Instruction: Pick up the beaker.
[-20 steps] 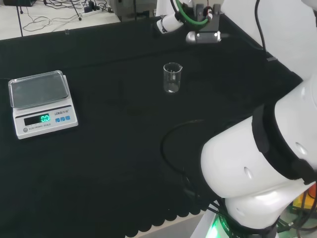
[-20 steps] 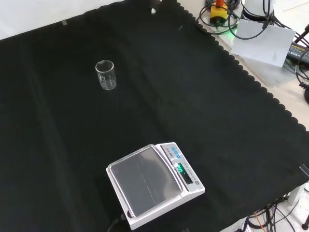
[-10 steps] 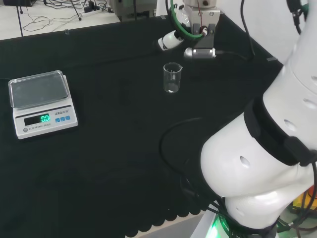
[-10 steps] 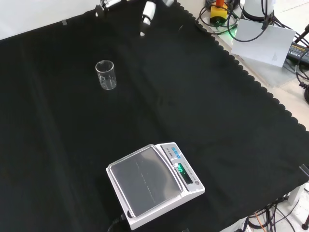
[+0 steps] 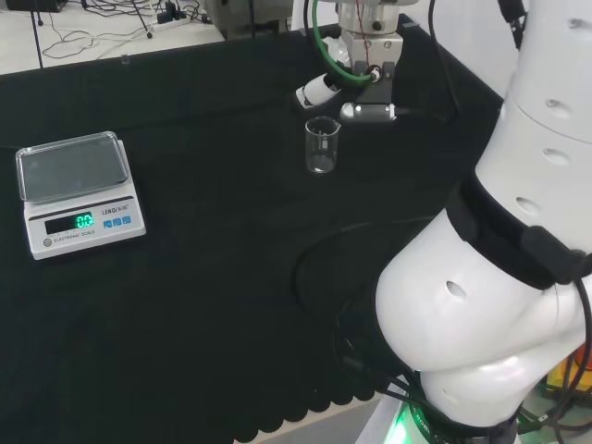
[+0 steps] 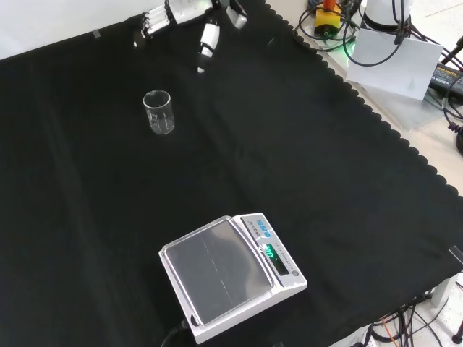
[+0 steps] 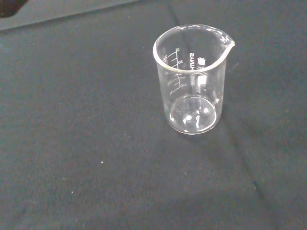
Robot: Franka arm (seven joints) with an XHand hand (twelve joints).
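Observation:
A small clear glass beaker (image 5: 322, 146) with printed marks and a pouring lip stands upright and empty on the black cloth. In the front view the beaker (image 6: 159, 112) is in the upper left part of the cloth. The wrist view looks down on the beaker (image 7: 192, 81) from close by. My hand (image 5: 319, 90) hangs just beyond and above it in the head view, apart from it. In the front view the hand (image 6: 184, 10) comes in from the top edge, open, with fingers (image 6: 150, 22) and thumb (image 6: 208, 37) spread and nothing between them.
A white digital scale (image 5: 79, 190) with a lit green display stands at the left in the head view, and the scale (image 6: 230, 276) is near the front in the front view. A black cable (image 5: 310, 268) loops on the cloth by the arm's base. The arm's white links (image 5: 499, 305) bulk at the right.
The hand has come in from the cloth's far edge and lowered toward the beaker. The beaker and the scale have not moved.

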